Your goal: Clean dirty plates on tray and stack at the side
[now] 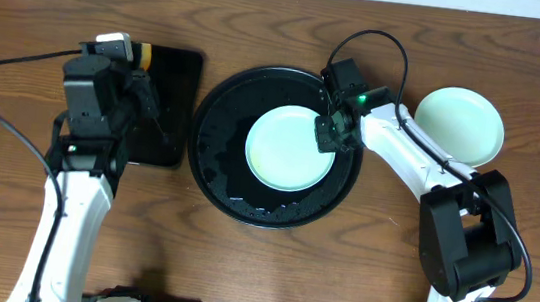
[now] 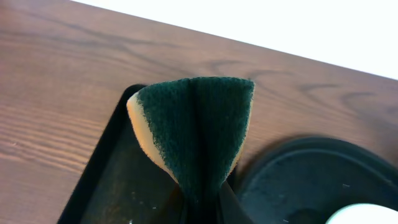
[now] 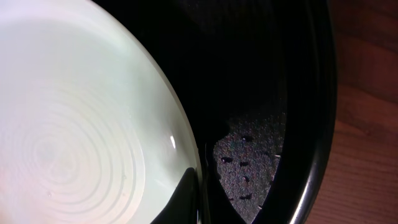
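The round black tray [image 1: 215, 150] sits mid-table with one pale mint plate [image 1: 285, 151] lying in it. My right gripper [image 1: 328, 134] is shut on this plate's right rim. In the right wrist view one finger lies on the plate [image 3: 74, 124] and the other outside the rim, with the jaws [image 3: 200, 202] pinching it above the wet tray floor [image 3: 261, 155]. A second aqua-mint plate [image 1: 462, 124] rests on the table at the right. No yellow plate shows. My left gripper [image 1: 141, 82] is shut on a green and yellow sponge [image 2: 199, 124], held over the rectangular tray.
A smaller rectangular black tray [image 1: 170, 70] lies left of the round tray and also shows in the left wrist view [image 2: 112, 186]. Black cables run over the table at the far left and behind the right arm. The table's far edge meets a white wall.
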Robot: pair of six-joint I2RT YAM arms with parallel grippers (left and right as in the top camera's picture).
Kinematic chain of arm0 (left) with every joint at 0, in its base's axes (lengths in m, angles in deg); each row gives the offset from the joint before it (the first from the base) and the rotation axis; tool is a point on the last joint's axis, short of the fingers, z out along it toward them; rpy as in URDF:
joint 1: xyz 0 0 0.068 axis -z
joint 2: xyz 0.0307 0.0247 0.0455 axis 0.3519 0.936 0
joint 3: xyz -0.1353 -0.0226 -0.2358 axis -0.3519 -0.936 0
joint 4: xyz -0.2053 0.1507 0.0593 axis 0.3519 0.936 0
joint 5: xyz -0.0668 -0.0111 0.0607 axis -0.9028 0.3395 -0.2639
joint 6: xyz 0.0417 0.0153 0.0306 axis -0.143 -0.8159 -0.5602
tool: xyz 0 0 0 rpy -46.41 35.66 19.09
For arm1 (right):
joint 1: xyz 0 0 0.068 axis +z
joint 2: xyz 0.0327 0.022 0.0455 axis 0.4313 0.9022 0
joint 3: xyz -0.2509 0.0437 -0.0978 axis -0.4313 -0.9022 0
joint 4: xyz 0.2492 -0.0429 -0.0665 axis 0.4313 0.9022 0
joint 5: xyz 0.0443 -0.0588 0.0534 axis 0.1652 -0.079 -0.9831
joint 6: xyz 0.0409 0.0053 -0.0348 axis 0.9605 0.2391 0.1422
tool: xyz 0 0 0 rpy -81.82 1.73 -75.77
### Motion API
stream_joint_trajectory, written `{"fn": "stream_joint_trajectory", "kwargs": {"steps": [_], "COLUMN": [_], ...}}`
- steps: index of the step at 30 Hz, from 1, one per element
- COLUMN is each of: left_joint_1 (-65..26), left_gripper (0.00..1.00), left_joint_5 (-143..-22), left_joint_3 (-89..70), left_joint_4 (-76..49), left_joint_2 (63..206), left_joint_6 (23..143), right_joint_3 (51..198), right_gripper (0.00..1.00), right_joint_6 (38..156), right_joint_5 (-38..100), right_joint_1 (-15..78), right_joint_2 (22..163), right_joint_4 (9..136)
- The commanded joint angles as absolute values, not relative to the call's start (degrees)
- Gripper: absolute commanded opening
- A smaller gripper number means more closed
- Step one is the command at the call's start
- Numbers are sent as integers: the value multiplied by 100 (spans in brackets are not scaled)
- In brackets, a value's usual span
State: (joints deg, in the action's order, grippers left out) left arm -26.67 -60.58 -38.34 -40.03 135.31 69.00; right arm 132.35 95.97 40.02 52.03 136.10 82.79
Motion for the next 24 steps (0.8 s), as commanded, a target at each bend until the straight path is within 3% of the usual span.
{"fn": "stream_joint_trajectory", "kwargs": {"steps": [1,6,11,16,21,24], "left_joint_1": [-2669,-2733,-2713,-2748,-2693,-2674], "left_gripper": [7,8,7,8,8,7], "left_joint_5": [-5763,-5177,-6406,-5204,-6347,-5872], "left_joint_3": [-3852,-3852,-3845,-3845,-3845,-3845], "left_joint_4": [-4036,-4773,-4950,-5579,-5310,-5544], "left_joint_2": [13795,14486,14600,14875,14547,14558], "left_joint_6": [6782,6675,6675,6673,6673,6627], "right_joint_3": [13237,13237,13237,13237,13237,13237], "right_gripper": [1,1,1,1,1,1], "right_joint_6": [9567,9567,9565,9567,9567,9567], "right_joint_5": [4098,4098,4098,4096,4096,4096], "right_joint_1": [5242,5242,5242,5242,5247,5247], "right_joint_2": [13488,13488,13488,13488,13488,13488], "right_joint_4": [8270,8242,8290,8270,8268,8246]}}
